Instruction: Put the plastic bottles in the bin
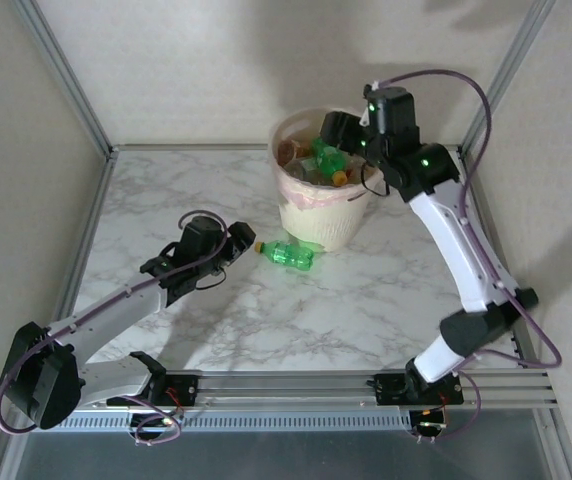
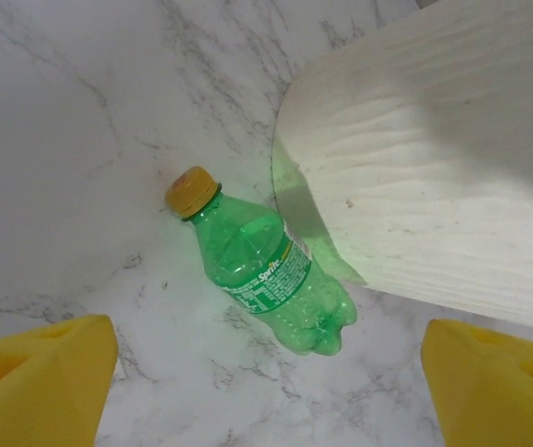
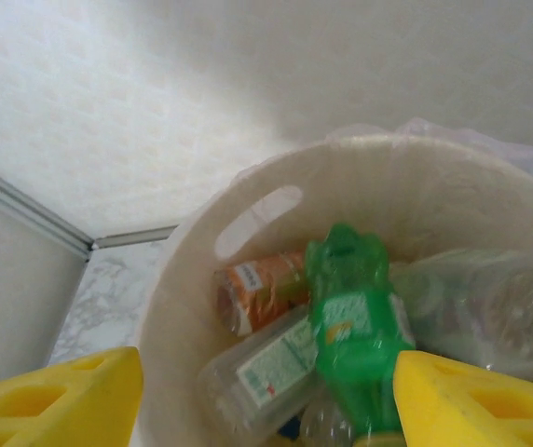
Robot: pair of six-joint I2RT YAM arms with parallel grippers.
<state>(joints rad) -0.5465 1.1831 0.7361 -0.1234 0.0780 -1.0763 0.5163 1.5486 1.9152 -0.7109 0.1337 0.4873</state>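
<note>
- My left end effector [image 2: 266, 386] hangs open over a green bottle [image 2: 265, 275] lying on the table [image 2: 80, 140] beside the bin [image 2: 434, 158].
- My right end effector [image 3: 268, 396] is partly open above the bin, other bottles [image 3: 350, 326] inside.

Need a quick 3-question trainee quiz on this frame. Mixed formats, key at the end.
1. True or false: the green bottle on the table stands upright.
2. Which hand hangs over the bin? A left, B right, C both.
3. Fill in: the cap of the green bottle on the table is ____.
Key: 1 false, it lies on its side. 2 B, the right hand. 3 yellow.
</note>
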